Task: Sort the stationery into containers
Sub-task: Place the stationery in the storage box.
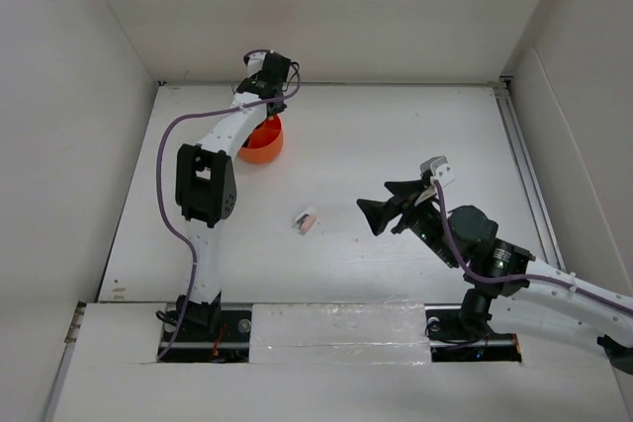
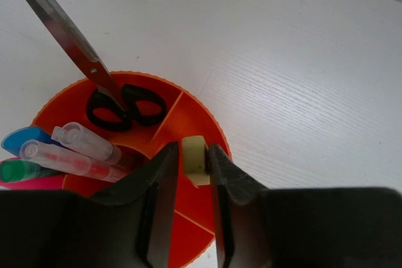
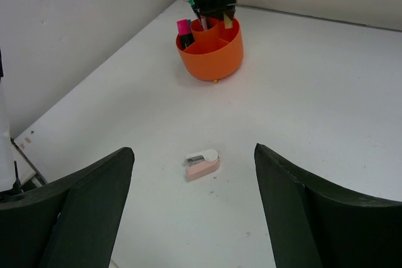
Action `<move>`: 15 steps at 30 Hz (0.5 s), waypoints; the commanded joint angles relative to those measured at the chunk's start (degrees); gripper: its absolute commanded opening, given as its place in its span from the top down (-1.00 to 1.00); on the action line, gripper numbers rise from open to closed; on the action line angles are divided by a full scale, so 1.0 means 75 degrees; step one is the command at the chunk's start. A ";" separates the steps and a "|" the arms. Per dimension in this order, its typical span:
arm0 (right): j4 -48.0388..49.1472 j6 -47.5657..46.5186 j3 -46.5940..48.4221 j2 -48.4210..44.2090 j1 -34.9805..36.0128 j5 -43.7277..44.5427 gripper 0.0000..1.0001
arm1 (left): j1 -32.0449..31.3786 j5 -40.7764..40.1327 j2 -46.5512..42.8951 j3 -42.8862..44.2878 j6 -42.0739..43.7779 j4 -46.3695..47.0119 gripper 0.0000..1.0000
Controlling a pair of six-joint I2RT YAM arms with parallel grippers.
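**Top view.** The left arm (image 1: pixel 223 135) reaches to the far left of the table (image 1: pixel 415 135). Its wrist stands over the tub (image 1: pixel 265 145) and covers part of it, so the claw on that arm cannot be seen from here. The right claw (image 1: pixel 373 195) hangs over the right half of the table, spread open and holding nothing. A small pink-white item (image 1: pixel 307 221) lies alone on the table, near the right claw and well apart from the tub. White walls (image 1: pixel 59 126) close the table in on three sides.

**Left wrist view.** The left claw (image 2: pixel 193 154) is clenched on the tan eraser (image 2: pixel 196 162), with a finger against each side. It holds the eraser over an outer compartment of the tub, close to the rim. The scissors (image 2: pixel 125 106) stand handles-down in the neighbouring compartment, and their blades slant up and out to the left. Some of the markers (image 2: pixel 81 152) stand in the central cup, just beside one finger.

**Right wrist view.** The right claw's fingers stand wide apart. The pink-white item lies on the table ahead of them and between them, touching neither. Beyond it the tub stands near the wall. The left claw is directly above the tub, and the eraser shows at its tip, just above the rim.
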 commanded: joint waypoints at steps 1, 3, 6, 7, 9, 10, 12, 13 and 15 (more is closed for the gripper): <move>0.0017 0.0040 0.0035 -0.0076 0.0063 0.0063 -0.67 | -0.0003 -0.0115 -0.0194 0.0264 0.0102 -0.0050 0.53; 0.0017 0.0040 0.0035 -0.0076 0.0063 0.0063 -0.67 | -0.0003 -0.0115 -0.0288 0.0195 0.0102 0.0020 0.39; 0.0017 0.0040 0.0035 -0.0076 0.0063 0.0063 -0.67 | -0.0003 -0.0045 -0.0370 0.0194 0.0171 0.0021 0.19; -0.0053 0.0040 0.0035 -0.0076 0.0063 0.0063 -0.67 | -0.0003 0.0025 -0.0370 0.0194 0.0172 0.0021 0.19; -0.0053 0.0040 0.0105 -0.0076 0.0063 0.0063 -0.67 | -0.0003 0.0026 -0.0486 0.0264 0.0172 0.0021 0.16; -0.0053 0.0040 0.0105 -0.0076 0.0063 0.0063 -0.67 | -0.0003 0.0130 -0.0487 0.0264 0.0172 0.0021 0.16; -0.0053 0.0040 0.0105 -0.0076 0.0063 0.0063 -0.67 | -0.0003 0.0247 -0.0686 0.0264 0.0102 0.0021 0.16; -0.0053 0.0040 0.0105 -0.0076 0.0063 0.0063 -0.67 | -0.0003 0.0248 -0.0861 0.0264 0.0102 0.0090 0.14; -0.0053 0.0040 0.0105 -0.0076 0.0063 0.0063 -0.67 | -0.0003 0.0517 -0.1049 0.0334 0.0102 0.0161 0.11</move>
